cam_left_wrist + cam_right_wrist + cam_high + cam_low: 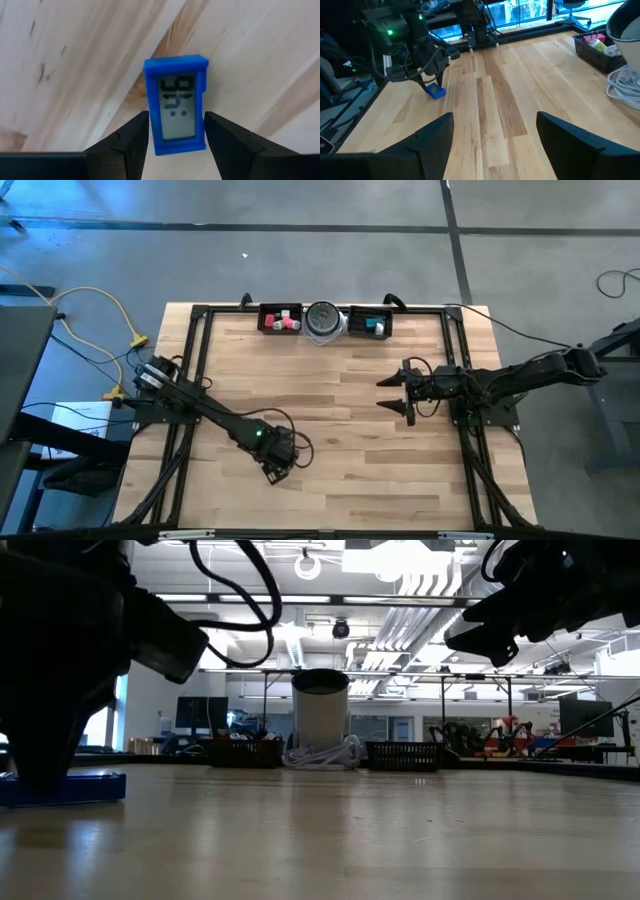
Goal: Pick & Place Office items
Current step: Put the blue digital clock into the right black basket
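Note:
A blue flat piece (176, 102) with a grey display lies flat on the wooden table near its front left; it also shows in the low view (62, 787) and the right wrist view (436, 91). My left gripper (176, 119) points straight down over it, open, one finger on each long side at its near end. My right gripper (386, 393) hangs open above the table's right half, with nothing between its fingers (495, 122). Red, pink and white pieces lie in the left black tray (281, 319), a teal one in the right black tray (370, 322). My left gripper comes from above with its fingers (134, 137) close beside the blue piece's two long sides (153, 131), across its width. Whether they touch it, I cannot tell. The piece lies flat on the table.
Between the two trays at the far edge stands a round silver-grey container (323, 320) with white cable coiled at its foot (322, 754). A black frame (196, 350) runs along the table's sides. Bare wood (340, 430) lies between the arms.

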Available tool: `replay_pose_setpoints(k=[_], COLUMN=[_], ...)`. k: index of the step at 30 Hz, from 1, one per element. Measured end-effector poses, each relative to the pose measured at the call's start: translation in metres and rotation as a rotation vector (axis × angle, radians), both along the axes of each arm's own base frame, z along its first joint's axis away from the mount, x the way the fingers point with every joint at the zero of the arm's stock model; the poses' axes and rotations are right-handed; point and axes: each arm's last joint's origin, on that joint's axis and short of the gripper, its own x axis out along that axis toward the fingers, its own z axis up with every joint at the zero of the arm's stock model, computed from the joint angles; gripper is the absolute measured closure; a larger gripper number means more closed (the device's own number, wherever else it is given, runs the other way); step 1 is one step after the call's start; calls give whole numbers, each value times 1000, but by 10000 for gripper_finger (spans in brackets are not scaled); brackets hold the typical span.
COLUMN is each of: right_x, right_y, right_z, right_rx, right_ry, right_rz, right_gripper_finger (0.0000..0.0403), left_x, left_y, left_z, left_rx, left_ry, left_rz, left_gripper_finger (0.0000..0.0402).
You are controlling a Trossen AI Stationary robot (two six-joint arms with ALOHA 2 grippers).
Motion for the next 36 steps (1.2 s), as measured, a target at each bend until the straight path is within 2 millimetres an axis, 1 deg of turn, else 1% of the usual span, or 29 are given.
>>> replay_pose_setpoints(k=[14,17,24,31,33,36], right_x=[0,0,-1,-1,-1,-1], right_y=[0,0,0,0,0,0], right_z=[-2,-2,-3,-3,-3,-3], right_rx=[1,1,0,0,0,0], right_ry=[21,22,33,33,33,33], right_rz=[0,0,0,0,0,0], right_gripper_finger=[131,131,131,131,131,131], left_x=[4,6,9,9,9,9], left_y=[0,-1,-4,-4,-4,-4], left_z=[4,0,-20,-21,-21,-21], left_rx=[7,8,-16,-22,-22,-25], left_ry=[-38,-36,46,47,48,49], left_rz=[4,3,-29,-31,-31,-30], left_gripper_finger=[218,218,218,219,227,257])
